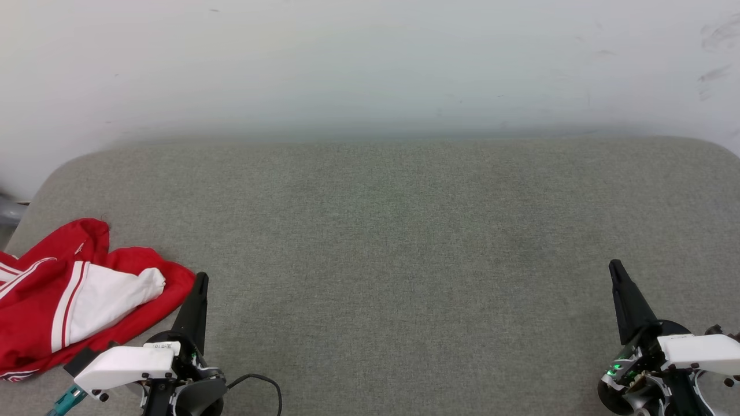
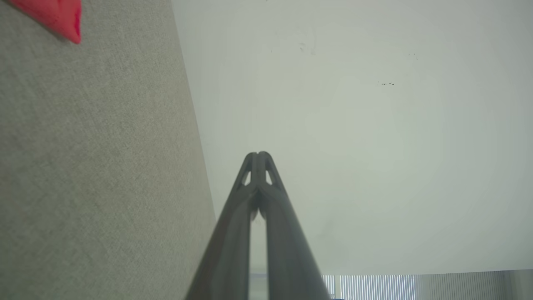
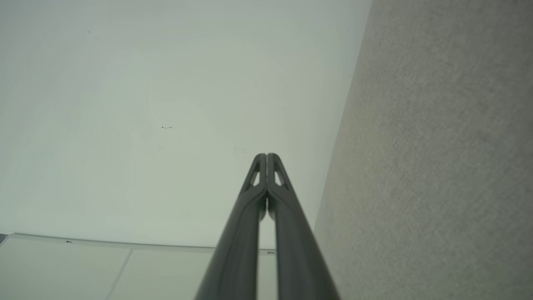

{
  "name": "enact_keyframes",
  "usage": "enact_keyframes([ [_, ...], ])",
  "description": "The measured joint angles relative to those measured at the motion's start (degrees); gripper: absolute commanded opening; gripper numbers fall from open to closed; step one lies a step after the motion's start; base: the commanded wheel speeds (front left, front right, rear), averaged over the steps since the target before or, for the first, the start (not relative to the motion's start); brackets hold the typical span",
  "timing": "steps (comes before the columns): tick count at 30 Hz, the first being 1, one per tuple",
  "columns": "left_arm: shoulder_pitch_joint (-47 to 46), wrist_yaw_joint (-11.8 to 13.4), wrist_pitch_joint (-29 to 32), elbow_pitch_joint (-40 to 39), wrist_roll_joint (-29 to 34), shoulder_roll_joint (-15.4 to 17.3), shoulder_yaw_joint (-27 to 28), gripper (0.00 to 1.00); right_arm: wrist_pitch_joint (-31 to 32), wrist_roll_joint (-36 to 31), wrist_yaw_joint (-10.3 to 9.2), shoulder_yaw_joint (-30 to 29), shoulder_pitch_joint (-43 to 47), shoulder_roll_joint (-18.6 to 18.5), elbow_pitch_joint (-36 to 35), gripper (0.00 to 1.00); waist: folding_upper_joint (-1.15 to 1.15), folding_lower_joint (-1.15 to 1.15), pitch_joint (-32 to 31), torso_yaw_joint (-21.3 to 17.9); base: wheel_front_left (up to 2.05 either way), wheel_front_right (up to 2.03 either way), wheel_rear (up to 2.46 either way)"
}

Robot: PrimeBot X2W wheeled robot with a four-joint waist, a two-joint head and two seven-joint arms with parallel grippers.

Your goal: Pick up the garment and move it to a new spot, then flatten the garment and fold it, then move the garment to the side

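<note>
Garment (image 1: 87,294) is crumpled at the near left edge of the grey fabric tabletop (image 1: 393,260), with a white sleeve laid over the red body. The left gripper (image 1: 200,282) is positioned just beside its right edge, fingers pressed together and empty. The right gripper (image 1: 616,270) is positioned well apart at the near right, fingers likewise closed on nothing.

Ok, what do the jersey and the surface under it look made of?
The red jersey looks like thin, soft knit fabric, likely synthetic: it lies in limp, crumpled folds with smooth faces. The grey surface looks like coarse woven cloth, matte and heathered, its weave visible up close; rounded corners hint at padding underneath.
</note>
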Motion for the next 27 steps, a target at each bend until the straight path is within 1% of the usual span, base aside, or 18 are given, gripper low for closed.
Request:
enact_keyframes([
  [27, 0.0, 0.0, 0.0, 0.0, 0.0, 0.0, 0.0, 0.00, 0.0, 0.0, 0.00, 0.0, 0.0, 0.0, 0.0, 0.00, 0.00, 0.00, 0.0, 0.0, 0.00, 0.00, 0.00],
])
